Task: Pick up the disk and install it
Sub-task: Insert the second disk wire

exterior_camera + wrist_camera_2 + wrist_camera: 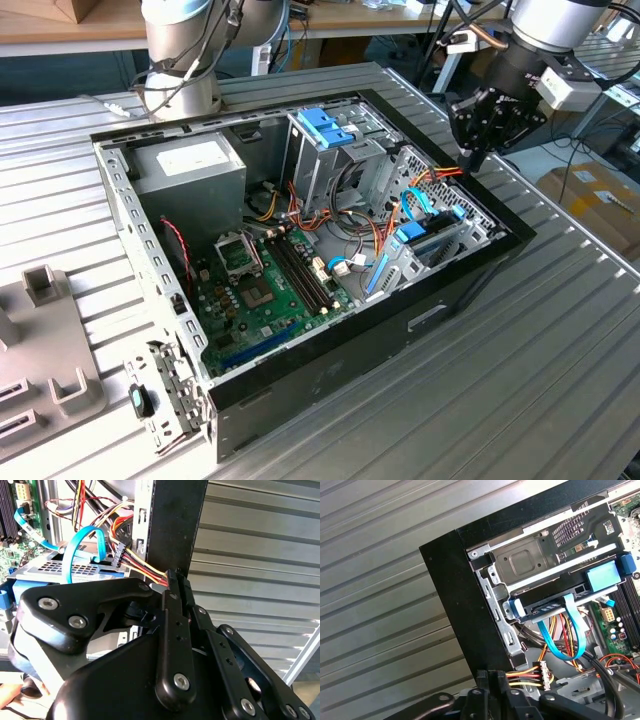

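gripper (pixel 478 150) above case corner, your jaws pinched on the power cable | first wrist view: disk (pixel 560 605) seated in bay | exterior view: drive cage (pixel 325 150)

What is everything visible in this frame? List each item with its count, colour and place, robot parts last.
Computer case: one, black, open, lying on the ribbed metal table.
Motherboard: one, green, on the case floor.
Power supply: one, grey with a white label, in the case corner nearest the arm's base.
Drive cage: one, bare metal with a blue latch on top, standing mid-case.
Disk: one, framed by light-blue rails, sitting in the bay at the case's black front edge, a blue data cable plugged in.
Power cable: one red, yellow and black bundle ending in a connector beside the gripper's tips.
Grey fixtures: on the table at the exterior view's left.
Gripper: one, black, fingers closed, hovering at the case's front corner, holding the power cable.
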`<state>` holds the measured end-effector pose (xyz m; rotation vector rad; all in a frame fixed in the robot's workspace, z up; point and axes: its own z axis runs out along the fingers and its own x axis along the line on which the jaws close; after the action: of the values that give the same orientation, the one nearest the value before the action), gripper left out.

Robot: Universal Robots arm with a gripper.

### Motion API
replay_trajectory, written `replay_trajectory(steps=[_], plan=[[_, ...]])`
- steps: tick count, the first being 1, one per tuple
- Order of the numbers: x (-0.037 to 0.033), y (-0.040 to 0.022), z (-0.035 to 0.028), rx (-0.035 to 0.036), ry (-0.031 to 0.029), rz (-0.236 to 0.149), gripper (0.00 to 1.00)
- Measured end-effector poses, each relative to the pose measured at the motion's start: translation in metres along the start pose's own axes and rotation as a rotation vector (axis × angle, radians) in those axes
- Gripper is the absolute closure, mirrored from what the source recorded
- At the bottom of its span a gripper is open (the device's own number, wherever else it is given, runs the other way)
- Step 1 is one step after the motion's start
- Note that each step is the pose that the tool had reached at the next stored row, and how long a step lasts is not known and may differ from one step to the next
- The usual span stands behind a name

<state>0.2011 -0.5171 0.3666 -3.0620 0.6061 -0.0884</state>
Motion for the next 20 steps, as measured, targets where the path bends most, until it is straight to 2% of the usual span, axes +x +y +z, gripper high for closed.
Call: replay_trajectory(steps=[9,16,19,20], plan=[[0.0,0.0,-0.0003,0.0,0.0,0.0,0.84],[0.0004,-0.0002,-0.0082,0.0,0.0,0.0,0.84],[0.0005,-0.0003,-0.0087,0.0002,-0.0001,0.0,0.84],[-0.0014,0.0004,-0.0091,-0.0002,0.0001,0.0,0.84]])
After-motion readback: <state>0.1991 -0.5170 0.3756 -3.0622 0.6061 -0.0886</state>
